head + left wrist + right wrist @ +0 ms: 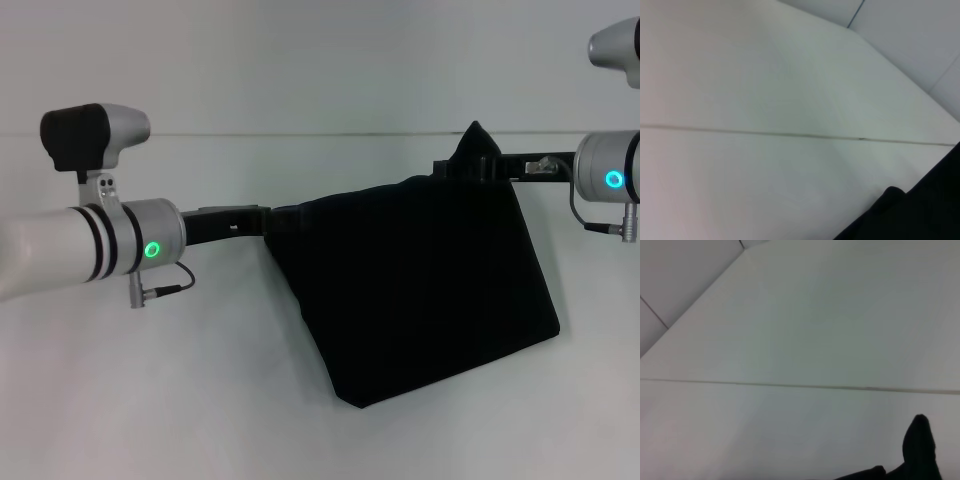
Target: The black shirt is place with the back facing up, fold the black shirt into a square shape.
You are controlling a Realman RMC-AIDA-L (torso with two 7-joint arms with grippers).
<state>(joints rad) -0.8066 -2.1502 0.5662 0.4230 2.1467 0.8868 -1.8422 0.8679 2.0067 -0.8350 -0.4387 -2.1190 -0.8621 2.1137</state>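
Black cloth shirt (420, 290) lies folded between both grippers, on the white table (150, 400). Left gripper (272, 222) is at its upper left corner; right gripper (478, 165) is at the upper right corner.

Black shirt (420, 290), folded, lying on the table

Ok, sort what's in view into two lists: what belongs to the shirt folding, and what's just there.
Part of the job:
- black shirt, laid out on the table
- left gripper, at the shirt's left corner
- right gripper, at the shirt's right corner, where a peak of cloth sticks up

Just there:
- white table
- the seam line across it
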